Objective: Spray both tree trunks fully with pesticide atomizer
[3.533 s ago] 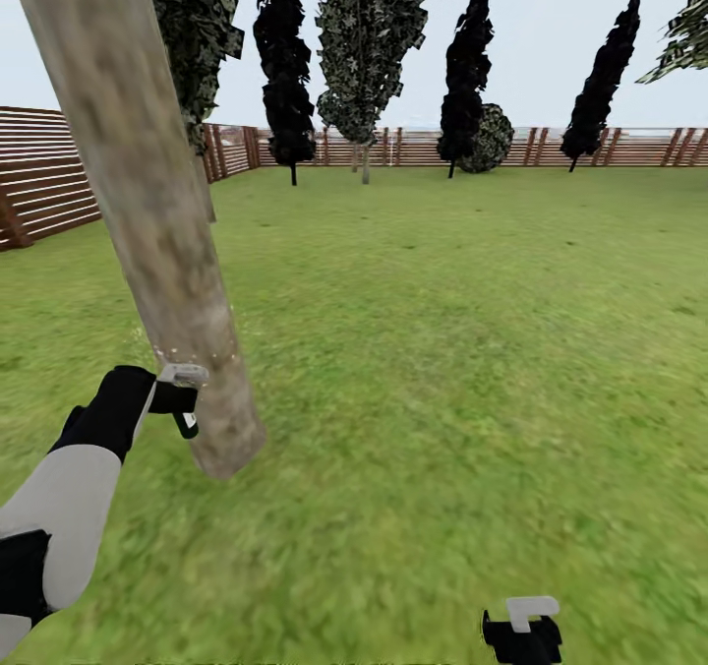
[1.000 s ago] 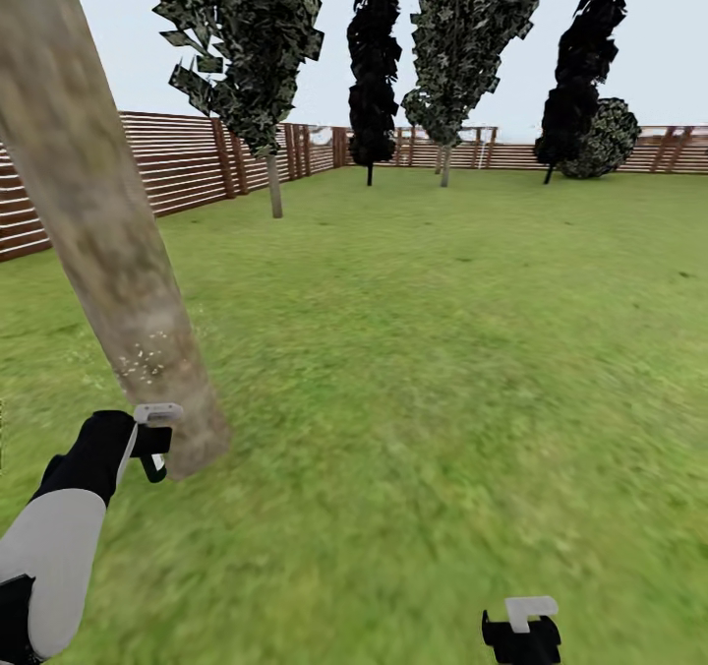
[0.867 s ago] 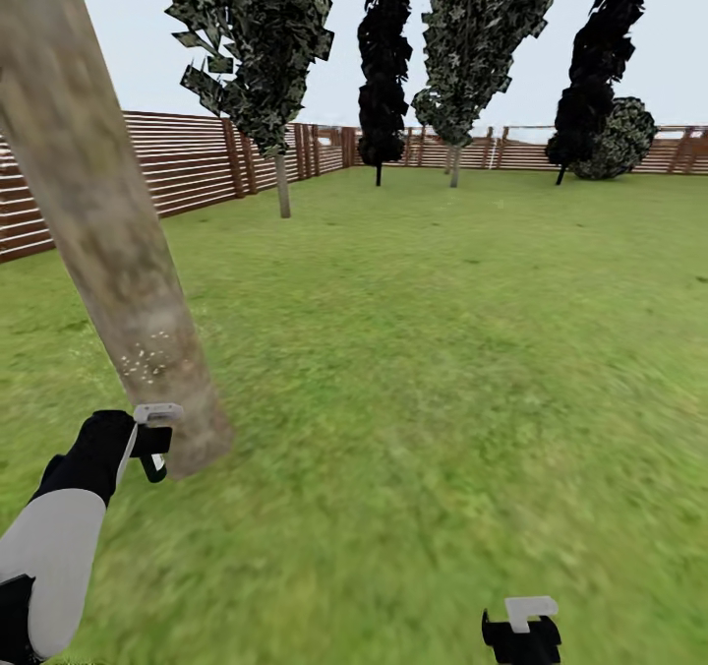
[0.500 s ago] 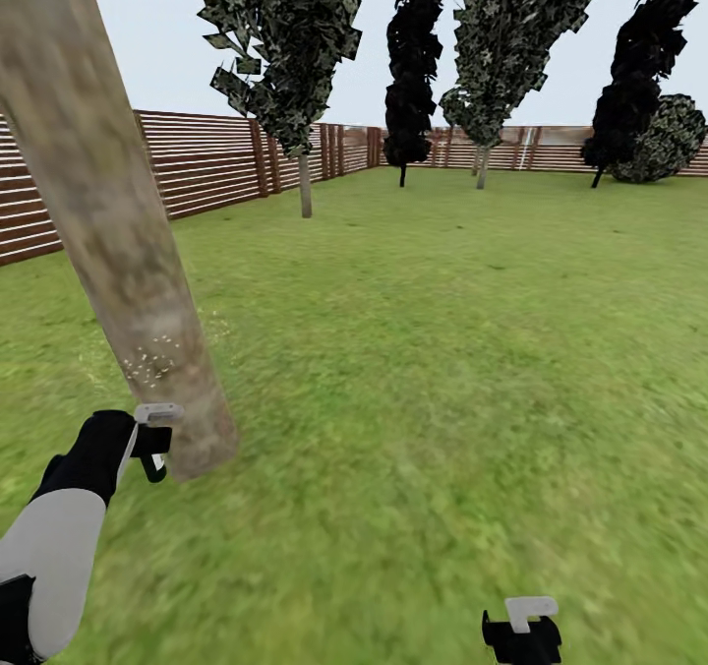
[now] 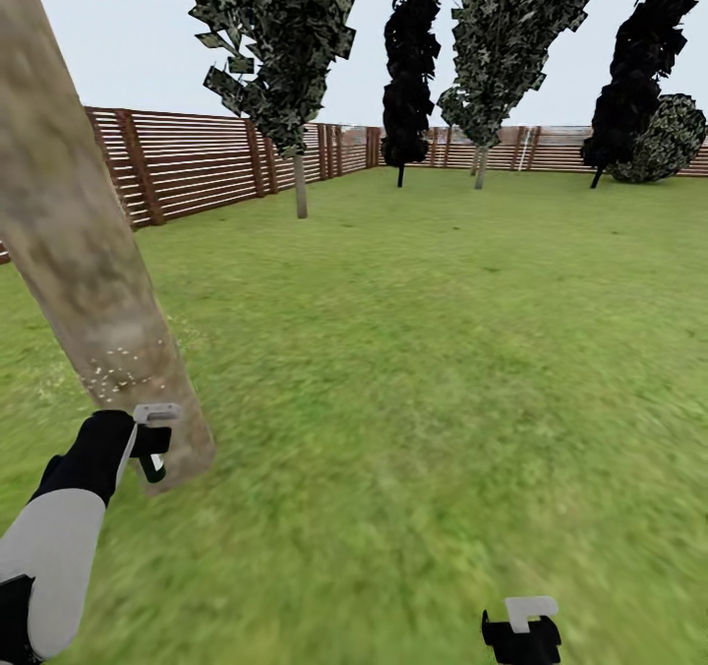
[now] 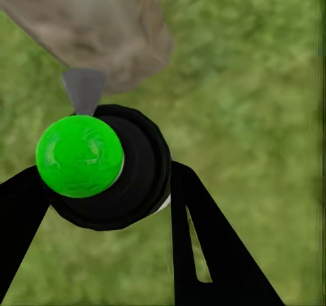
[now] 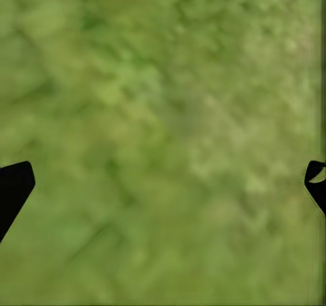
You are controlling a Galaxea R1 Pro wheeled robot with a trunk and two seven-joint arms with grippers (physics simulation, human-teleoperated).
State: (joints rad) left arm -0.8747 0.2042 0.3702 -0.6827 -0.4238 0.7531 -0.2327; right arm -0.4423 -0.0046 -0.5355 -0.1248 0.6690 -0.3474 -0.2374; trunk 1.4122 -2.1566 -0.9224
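A tree's thick, mottled grey-brown trunk leans across the left of the head view, with white specks dotted low on its bark. My left gripper is shut on the pesticide atomizer, held right beside the trunk's base. In the left wrist view the atomizer's black body with a green round top sits between my black fingers. Its grey nozzle points at the trunk close ahead. My right gripper hangs low at the right over grass, its fingertips wide apart and open.
Green lawn stretches ahead and to the right. A brown slatted fence rings the garden. Dark columnar trees and a thin-stemmed leafy one stand far back, with a round bush at the right.
The whole picture has shifted as the camera moved, so the trunk now sits further left in the view. Both grippers keep their places and states.
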